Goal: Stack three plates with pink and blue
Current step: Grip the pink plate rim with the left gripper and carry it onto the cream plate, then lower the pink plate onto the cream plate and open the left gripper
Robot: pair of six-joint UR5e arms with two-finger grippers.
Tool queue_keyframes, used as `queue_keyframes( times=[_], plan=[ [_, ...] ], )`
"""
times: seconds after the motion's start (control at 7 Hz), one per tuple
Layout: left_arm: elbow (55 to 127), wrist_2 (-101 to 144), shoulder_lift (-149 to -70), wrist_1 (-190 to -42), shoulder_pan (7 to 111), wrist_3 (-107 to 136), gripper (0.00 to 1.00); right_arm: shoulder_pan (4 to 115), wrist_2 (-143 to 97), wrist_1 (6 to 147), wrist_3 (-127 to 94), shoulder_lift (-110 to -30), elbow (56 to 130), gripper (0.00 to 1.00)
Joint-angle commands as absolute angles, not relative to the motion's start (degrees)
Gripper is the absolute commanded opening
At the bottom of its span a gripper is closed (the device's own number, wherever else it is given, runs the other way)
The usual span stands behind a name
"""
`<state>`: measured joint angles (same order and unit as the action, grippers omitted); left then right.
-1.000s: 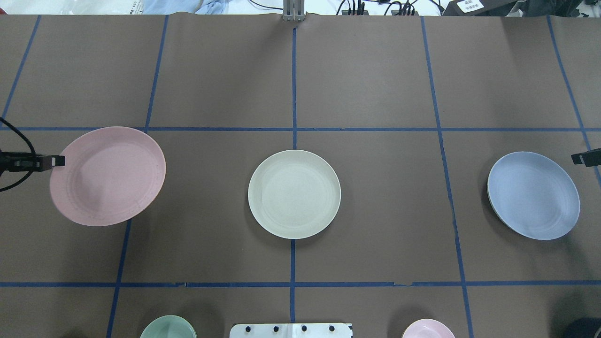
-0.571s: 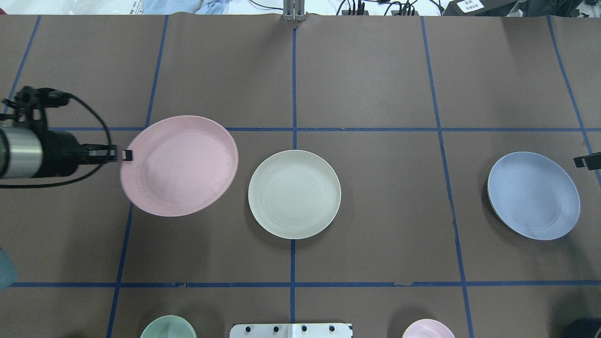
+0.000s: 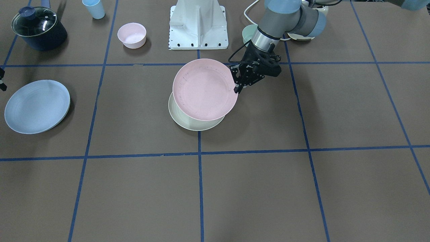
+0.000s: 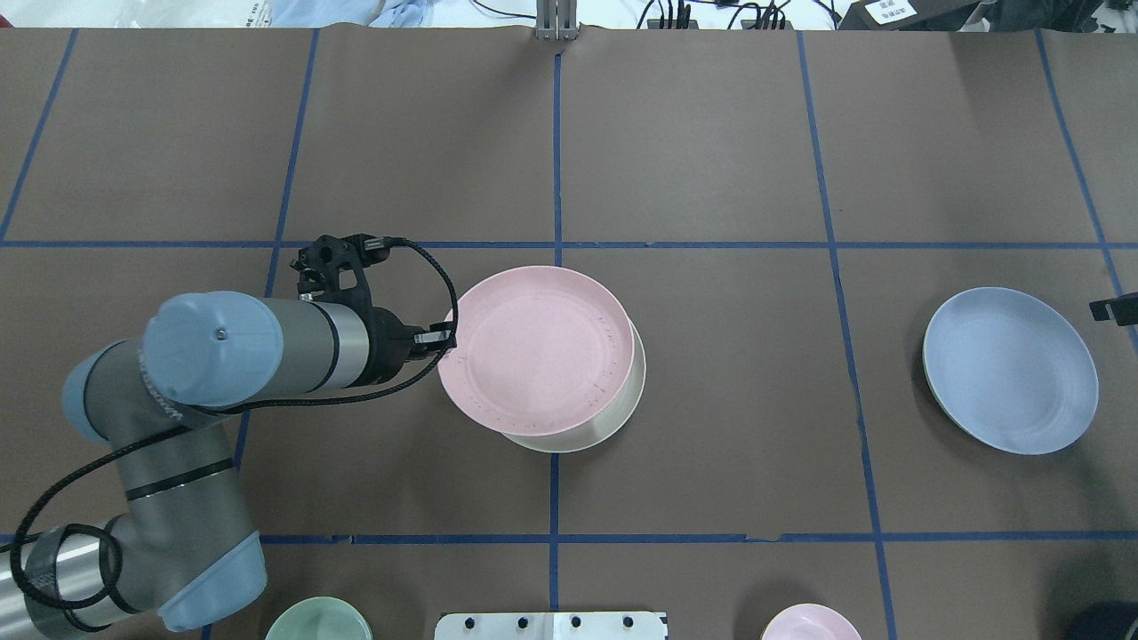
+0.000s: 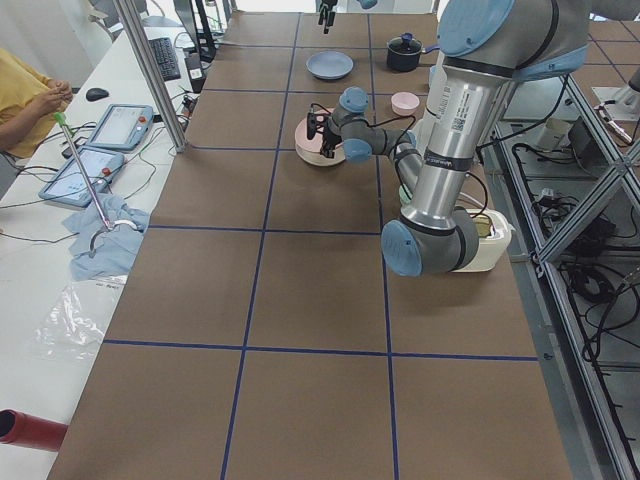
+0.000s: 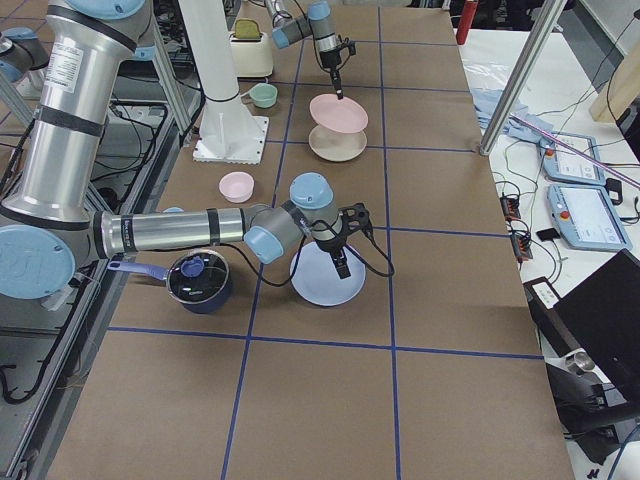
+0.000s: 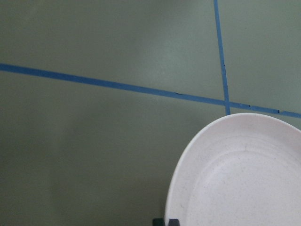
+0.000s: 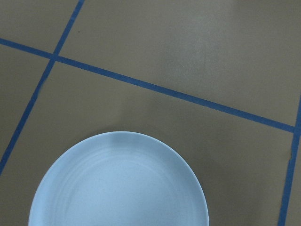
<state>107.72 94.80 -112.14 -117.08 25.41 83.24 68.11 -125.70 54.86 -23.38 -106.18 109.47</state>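
Left tool (image 4: 442,338), clamped on the pink plate (image 4: 536,349), has brought it from the left edge of the bench (image 4: 711,400) over the cream plate (image 4: 613,418), ready for lowering.

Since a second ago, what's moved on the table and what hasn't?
The left pincer, shut on the rim of the pink plate throughout, carried it rightward in the overhead view, from near the left edge to above the cream plate. The pink plate now mostly covers the cream one, still raised, slightly offset. Nothing was let go. The cream plate and blue plate stayed put. The right pincer stayed beside the blue plate.
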Motion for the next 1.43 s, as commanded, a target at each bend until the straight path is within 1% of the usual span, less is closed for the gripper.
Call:
queue_keyframes(
  times=[0.0,0.29,0.71,1.0,1.14,1.29],
  plan=[
    [106.09,93.87,-113.46,-116.98,23.03,85.34,0.0,68.12,-125.68,54.84,-23.38,-106.26,109.51,1.0],
    [102.67,92.73,-116.09,-116.98,23.03,87.43,0.0,68.12,-125.6,54.84,-23.38,-106.26,109.51,1.0],
    [102.39,90.53,-116.02,-116.98,23.64,87.54,0.0,68.12,-125.51,54.84,-23.38,-106.17,109.51,1.0],
    [101.96,90.61,-116.01,-116.89,23.56,85.79,0.99,68.12,-125.51,54.84,-23.29,-106.17,109.51,1.0],
    [103.0,90.96,-115.84,-116.81,23.82,82.3,1.0,68.12,-125.68,54.84,-23.38,-106.17,109.51,1.0],
    [105.53,91.49,-115.4,-116.46,25.82,76.0,1.0,68.12,-126.12,53.8,-23.29,-106.0,109.25,1.0]
  ],
)
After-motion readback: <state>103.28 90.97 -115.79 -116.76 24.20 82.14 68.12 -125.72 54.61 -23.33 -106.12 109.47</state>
